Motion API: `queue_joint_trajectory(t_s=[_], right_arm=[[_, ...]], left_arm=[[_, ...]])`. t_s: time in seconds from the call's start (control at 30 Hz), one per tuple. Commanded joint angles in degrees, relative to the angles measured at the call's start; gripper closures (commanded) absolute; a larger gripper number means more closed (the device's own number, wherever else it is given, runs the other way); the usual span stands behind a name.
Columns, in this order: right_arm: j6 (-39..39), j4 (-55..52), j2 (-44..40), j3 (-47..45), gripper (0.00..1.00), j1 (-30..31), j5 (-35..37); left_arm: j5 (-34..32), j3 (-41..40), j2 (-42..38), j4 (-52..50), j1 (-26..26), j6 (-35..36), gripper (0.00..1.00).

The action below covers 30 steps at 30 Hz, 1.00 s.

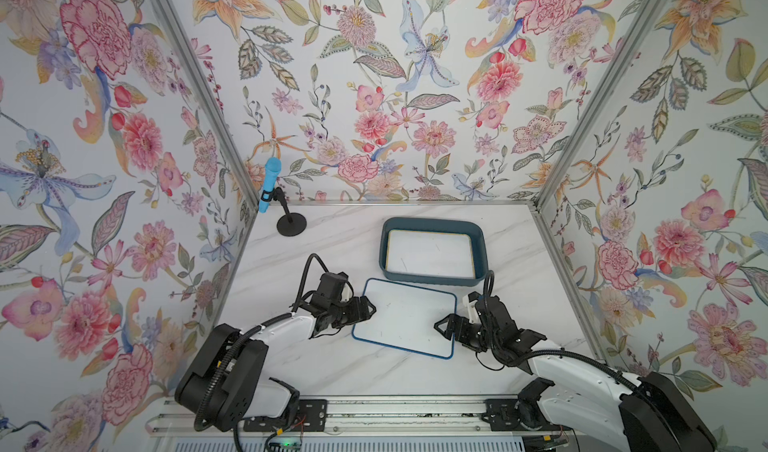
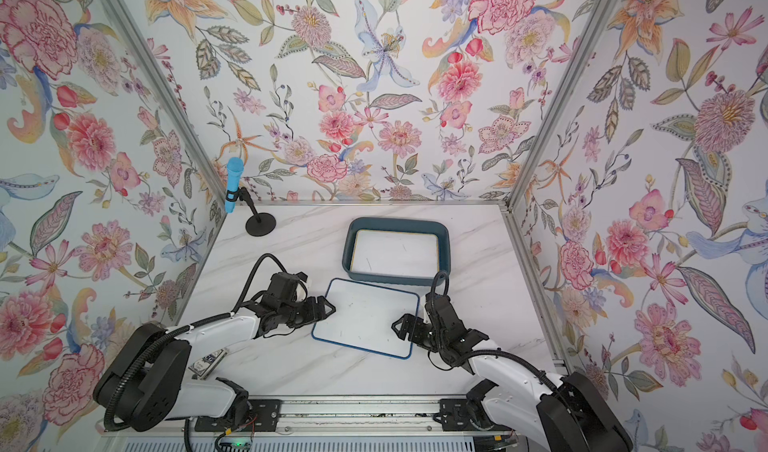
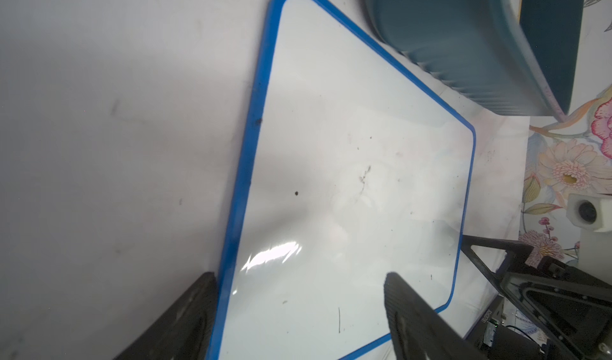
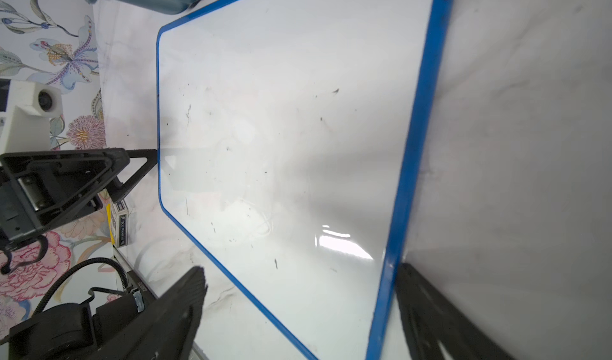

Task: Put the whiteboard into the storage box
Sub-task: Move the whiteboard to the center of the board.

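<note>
Step in hand: two-arm pickup of the board (image 1: pixel 405 317).

Left gripper (image 1: pixel 366 308) is at the board's left short edge. Its jaws are well open and hold nothing. In the left wrist view one finger (image 3: pixel 185 322) sits just outside the blue rim and the other (image 3: pixel 414 315) hangs over the white face.

Right gripper (image 1: pixel 442 330) is at the right short edge, towards the near corner. Its jaws are likewise wide and empty. One finger (image 4: pixel 430 315) is just outside the rim and the other (image 4: pixel 178 315) is off the near long edge, so the corner seems to lie between them.

The board lies flat on the surface (image 1: pixel 332 371), a little skewed, with its far long edge just beside the near wall of the box (image 1: pixel 432 222). It is not in the box yet.

A second board (image 1: pixel 430 252), yellow-rimmed, lies flat inside the box and covers most of the floor.

Notes for doing this well (judgement):
- The board is thin and lies flush, so each arm needs a sure purchase on the rim before any lift.
- Close both sides together, or the board will likely slide or pivot.
- Lift level, only high enough to clear the near wall.
- Take out the skew in the air, since the box gives little margin.
- Lower the board onto the second board, then release.
</note>
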Motion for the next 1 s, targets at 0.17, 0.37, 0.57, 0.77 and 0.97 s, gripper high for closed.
queue_joint_trajectory(t_s=[0.17, 0.37, 0.57, 0.77, 0.97], right_arm=[[-3.3, -2.94, 4.19, 0.26, 0.11, -0.78, -7.05], [-3.18, -1.15, 4.41, -1.45, 0.11, -0.87, -7.24], [-2.42, 1.18, 4.46, -4.12, 0.11, -0.78, -8.29], [-2.71, 1.34, 3.98, -5.37, 0.11, -0.78, -8.56], [-1.81, 2.27, 3.28, -6.51, 0.12, -0.38, -8.65]], left_arm=[[16.95, 3.2, -2.95, 9.96, -6.87, -8.0, 0.25], [17.36, 1.57, -3.45, 19.99, -8.67, -14.85, 0.3], [16.28, -8.02, -1.76, 37.84, -9.81, -24.86, 0.37], [15.77, -12.91, 3.4, 46.07, -12.73, -28.97, 0.46], [16.43, -13.87, 9.22, 52.31, -16.47, -33.05, 0.56]])
